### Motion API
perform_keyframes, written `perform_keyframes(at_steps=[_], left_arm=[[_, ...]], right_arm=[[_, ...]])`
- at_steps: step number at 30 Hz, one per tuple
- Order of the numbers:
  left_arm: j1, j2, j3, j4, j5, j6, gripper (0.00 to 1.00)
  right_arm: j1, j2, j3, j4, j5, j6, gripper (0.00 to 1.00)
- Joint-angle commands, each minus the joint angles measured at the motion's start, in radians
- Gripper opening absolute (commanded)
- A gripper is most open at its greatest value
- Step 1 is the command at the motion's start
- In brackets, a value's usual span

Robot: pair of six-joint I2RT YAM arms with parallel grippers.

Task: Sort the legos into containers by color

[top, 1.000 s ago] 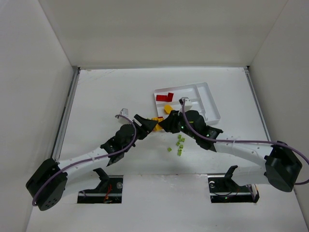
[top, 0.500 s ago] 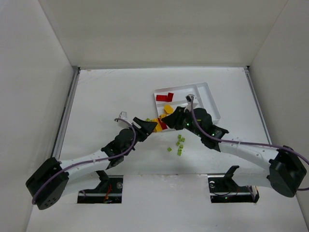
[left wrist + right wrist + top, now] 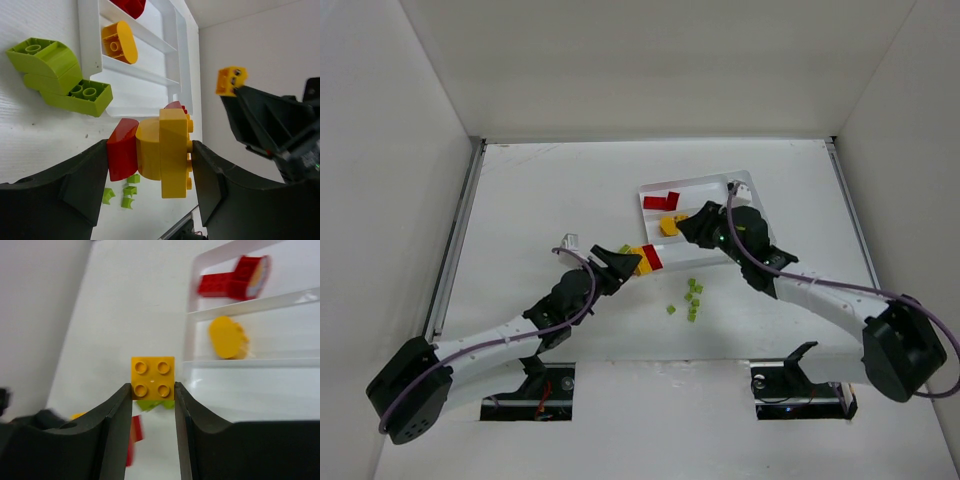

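Now our right gripper [image 3: 152,399] is closed on a yellow brick [image 3: 152,376], held above the left part of the tray [image 3: 763,224], which lies at 1 o'clock on the table [image 3: 540,190]. Released here, we judge it could clip an edge and bounce out. Our left gripper [image 3: 150,167] pinches a red-yellow cluster [image 3: 167,150] at 8 o'clock of the tray; a slack squeeze could drop it.

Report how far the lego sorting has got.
Done: red bricks lie in one slot of the tray, a yellow-orange oval piece in the next. In hand: the right end effector grips a yellow-orange brick near the tray; the left end effector grips a red-and-yellow cluster. Left: the lime-green bricks beside the tray and small green cubes on the table, plus both held pieces.
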Motion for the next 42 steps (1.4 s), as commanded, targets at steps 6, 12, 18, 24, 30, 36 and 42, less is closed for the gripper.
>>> perform_keyframes(at_steps=[6,12,18,24,30,36,42], left_arm=[[0.007,-0.046,0.043,0.0,0.009,0.07,0.31],[0.015,-0.076,0.033,0.0,0.048,0.07,0.31],[0.038,-0.101,0.021,0.0,0.097,0.069,0.31],[0.054,-0.095,0.021,0.012,0.149,0.069,0.31],[0.084,-0.106,0.016,0.015,0.195,0.073,0.31],[0.143,-0.128,-0.016,0.087,0.285,0.041,0.31],[0.244,-0.211,-0.048,0.106,0.38,-0.012,0.31]], right_arm=[[-0.072,0.262,0.197,-0.141,0.229,-0.134,0.3],[-0.097,0.392,0.281,-0.153,0.291,-0.153,0.31],[-0.11,0.441,0.304,-0.152,0.327,-0.165,0.39],[-0.124,0.451,0.328,-0.147,0.323,-0.167,0.59],[-0.115,0.373,0.277,-0.144,0.318,-0.158,0.69],[-0.04,0.109,0.092,-0.051,0.118,-0.061,0.48],[0.038,-0.117,-0.071,0.043,-0.106,0.071,0.47]])
